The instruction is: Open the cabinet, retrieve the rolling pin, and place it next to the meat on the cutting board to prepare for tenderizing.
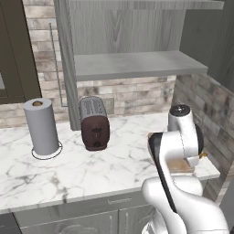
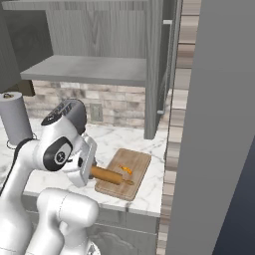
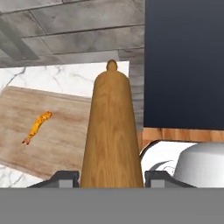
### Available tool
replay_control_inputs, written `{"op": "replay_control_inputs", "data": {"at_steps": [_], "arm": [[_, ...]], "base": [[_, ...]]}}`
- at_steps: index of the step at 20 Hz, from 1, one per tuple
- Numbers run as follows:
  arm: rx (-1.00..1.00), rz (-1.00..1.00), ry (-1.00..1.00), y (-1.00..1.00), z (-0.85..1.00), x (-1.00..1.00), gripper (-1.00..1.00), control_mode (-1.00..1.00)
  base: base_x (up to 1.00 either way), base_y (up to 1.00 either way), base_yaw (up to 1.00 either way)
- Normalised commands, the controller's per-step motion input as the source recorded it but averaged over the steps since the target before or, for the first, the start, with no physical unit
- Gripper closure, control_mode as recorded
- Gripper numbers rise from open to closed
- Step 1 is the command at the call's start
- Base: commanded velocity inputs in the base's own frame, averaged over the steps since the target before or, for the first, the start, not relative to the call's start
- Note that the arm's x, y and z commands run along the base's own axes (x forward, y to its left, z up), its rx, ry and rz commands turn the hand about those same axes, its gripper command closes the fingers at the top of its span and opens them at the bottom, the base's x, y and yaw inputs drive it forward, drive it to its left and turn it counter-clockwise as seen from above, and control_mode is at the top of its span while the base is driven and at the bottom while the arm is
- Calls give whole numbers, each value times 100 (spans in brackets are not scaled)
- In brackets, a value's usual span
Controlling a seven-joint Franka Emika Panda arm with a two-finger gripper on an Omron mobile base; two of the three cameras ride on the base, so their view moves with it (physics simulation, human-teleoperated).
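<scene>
You are carrying the rolling pin (image 3: 112,131), clamped between the gripper's (image 3: 112,178) two fingers at the bottom centre of the hand view. Lower it gently so it lands flat on the cutting board (image 3: 57,127) beside the meat (image 3: 37,126), at centre left, not on top of it. In the right base view the arm folds low at centre left, hand reaching right over the board's near edge.

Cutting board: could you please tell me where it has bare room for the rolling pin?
The cutting board is bare on both sides of the meat; the rolling pin, held in the pincer, hangs over its near edge. The marble counter between toaster and board is bare too.
</scene>
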Motion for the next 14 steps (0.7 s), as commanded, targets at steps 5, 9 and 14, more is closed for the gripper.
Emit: {"op": "replay_control_inputs", "data": {"at_steps": [5,9,14], "arm": [[-13,0,-5,-2,-44,14,100,-100],[-9,0,0,-2,-42,9,100,-100],[-5,0,0,-6,-36,17,100,-100]], "base": [[0,0,0],[0,0,0],[0,0,0]]}}
